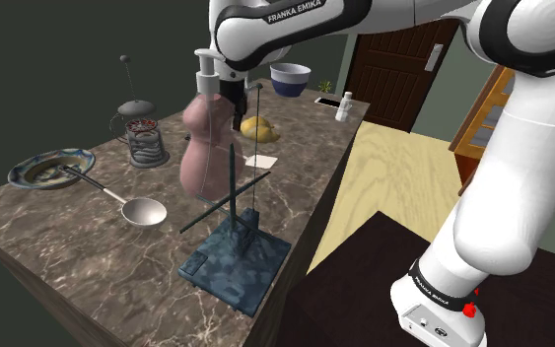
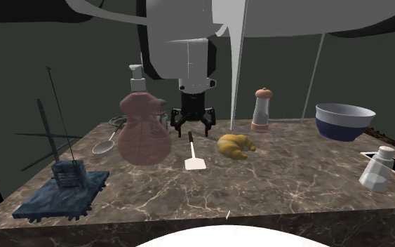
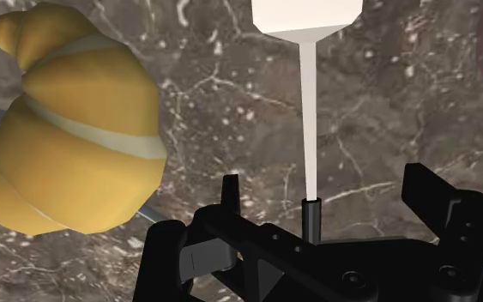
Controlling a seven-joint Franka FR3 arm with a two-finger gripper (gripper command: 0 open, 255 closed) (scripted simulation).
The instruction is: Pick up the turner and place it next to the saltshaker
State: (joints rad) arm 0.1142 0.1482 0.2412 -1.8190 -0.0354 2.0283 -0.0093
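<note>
My gripper [image 2: 193, 128] hangs low, fingers [image 3: 437, 202] spread astride the turner's [image 3: 307, 86] handle, ready to pinch it; it lies flat by the croissant [image 3: 76, 129], well apart from the saltshaker [image 2: 378, 168].

Exterior views dim, flatly lit; wrist view brighter, the turner [image 3: 309, 103] stark white.
</note>
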